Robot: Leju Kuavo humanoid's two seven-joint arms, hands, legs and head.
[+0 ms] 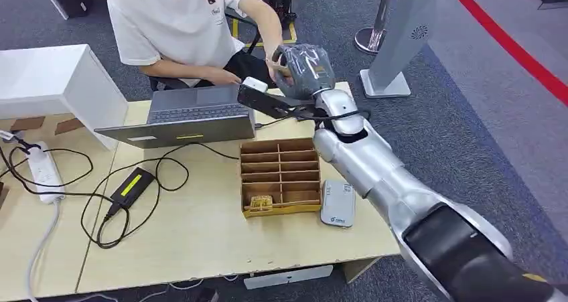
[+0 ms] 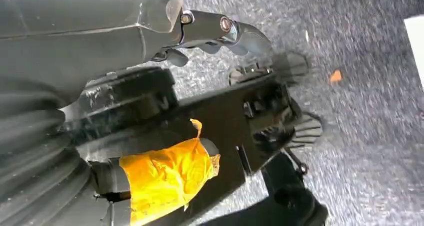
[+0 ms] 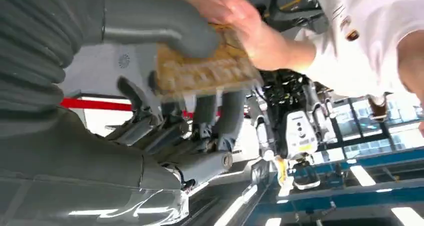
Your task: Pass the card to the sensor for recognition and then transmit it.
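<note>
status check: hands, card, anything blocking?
Right robot hand raised past the table's far edge, holding the card. Person's hand on the card too, handover under way. Left robot hand hangs over the carpet, fingers open, holding nothing. No obstruction visible.

Obstacles: laptop far left; wooden divided box centre; white sensor unit just right of it; power brick and cables left. Near table strip lies bare, passable.
</note>
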